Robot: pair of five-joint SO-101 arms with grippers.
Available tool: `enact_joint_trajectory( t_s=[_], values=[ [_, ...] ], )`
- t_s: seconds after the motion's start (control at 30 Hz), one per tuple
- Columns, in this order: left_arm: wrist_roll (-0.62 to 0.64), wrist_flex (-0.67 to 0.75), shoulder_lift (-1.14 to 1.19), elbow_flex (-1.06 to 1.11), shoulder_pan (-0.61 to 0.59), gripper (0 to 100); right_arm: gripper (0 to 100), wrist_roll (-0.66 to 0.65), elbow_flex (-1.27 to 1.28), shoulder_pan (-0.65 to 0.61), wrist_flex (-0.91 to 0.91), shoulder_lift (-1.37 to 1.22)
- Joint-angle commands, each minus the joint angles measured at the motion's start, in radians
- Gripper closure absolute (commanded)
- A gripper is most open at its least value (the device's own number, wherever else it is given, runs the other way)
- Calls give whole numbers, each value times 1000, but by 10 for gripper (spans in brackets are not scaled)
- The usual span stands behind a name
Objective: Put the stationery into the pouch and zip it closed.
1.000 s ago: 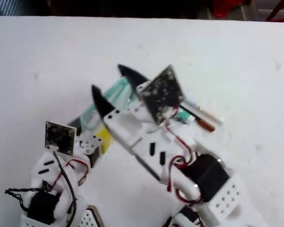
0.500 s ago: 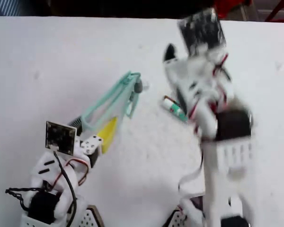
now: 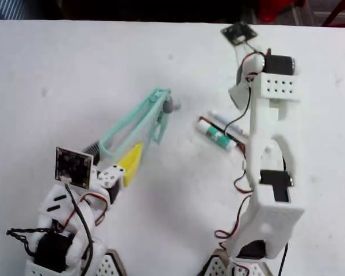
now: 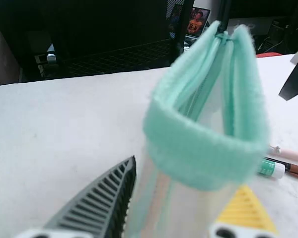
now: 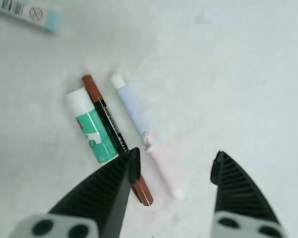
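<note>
Mint pouch (image 3: pixel 135 123) clamped in the left gripper (image 4: pixel 186 191); right gripper (image 5: pixel 175 166) spread wide above the loose pens.
The pouch stretches away from the left arm across the white table (image 3: pixel 75 69), its mouth gaping; below the right gripper a green glue stick (image 5: pixel 92 130), a brown-tipped pen (image 5: pixel 113 134) and a pale pen (image 5: pixel 137 125) lie side by side, near the pouch's far end yet apart from it.
</note>
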State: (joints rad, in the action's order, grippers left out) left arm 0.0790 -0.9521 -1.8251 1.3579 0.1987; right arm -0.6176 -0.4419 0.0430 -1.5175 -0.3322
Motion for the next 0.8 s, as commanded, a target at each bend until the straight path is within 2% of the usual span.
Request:
enact_joint_trajectory(
  t_s=[0.0,0.17,0.5,0.63,0.77],
  values=[
    [8,26,8,9,-1,759,776,-58,-44,4,-4,-39],
    [6,83,8,44,-1,759,776,-94,-44,-13,15,-166],
    [11,80,8,38,-5,762,776,-95,-44,-50,93,-314],
    [6,80,8,37,-5,801,776,-89,-44,-61,154,-358],
    [6,80,8,37,-5,801,830,-95,-51,-54,240,-406]
  ],
)
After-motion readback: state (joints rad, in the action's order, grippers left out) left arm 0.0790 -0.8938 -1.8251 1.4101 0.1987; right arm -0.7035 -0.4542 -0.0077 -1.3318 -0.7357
